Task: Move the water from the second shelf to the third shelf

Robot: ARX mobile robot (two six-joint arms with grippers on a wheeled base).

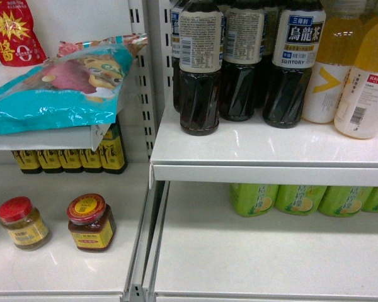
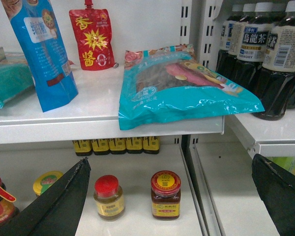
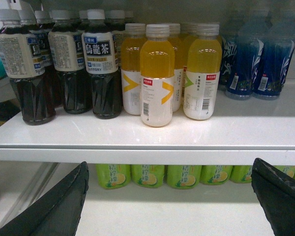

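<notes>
White store shelf [image 3: 187, 132] holds dark tea bottles [image 3: 101, 64], orange drinks [image 3: 157, 73], blue bottles [image 3: 265, 59]. Left gripper [image 2: 169, 196] and right gripper [image 3: 169, 196] both spread wide, grasping nothing.

Water bottle in right wrist view.
</notes>
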